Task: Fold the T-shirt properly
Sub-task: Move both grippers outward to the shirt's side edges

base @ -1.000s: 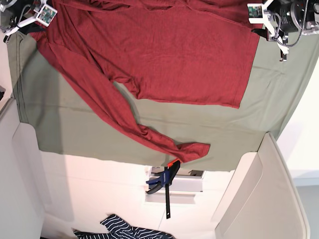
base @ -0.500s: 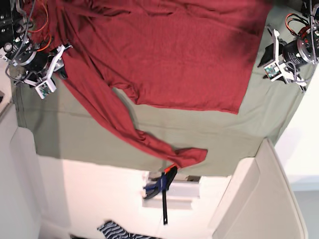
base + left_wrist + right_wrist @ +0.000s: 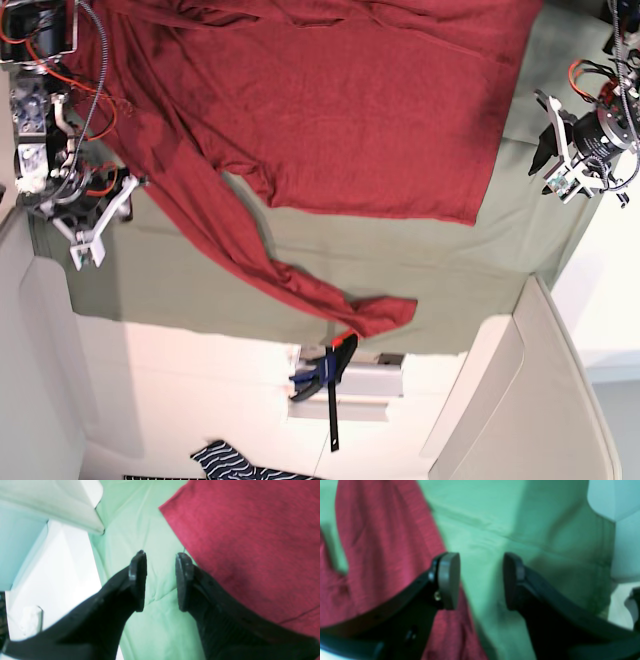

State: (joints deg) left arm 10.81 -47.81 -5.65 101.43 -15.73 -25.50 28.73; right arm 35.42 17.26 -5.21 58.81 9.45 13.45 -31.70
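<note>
On the sage-green cloth sheet [image 3: 330, 275], the big dark red long-sleeved knit T-shirt [image 3: 330, 110] is spread flat. Beside the shirt's hem, the left tool [image 3: 160, 580] is held released. Near its sleeve, the right tool [image 3: 481, 580] is released too, nothing gripped.

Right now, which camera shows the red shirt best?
The base view: the shirt lies spread on the green cloth, one sleeve trailing. The left wrist view shows only a corner, the right wrist view a blurred strip.
</note>
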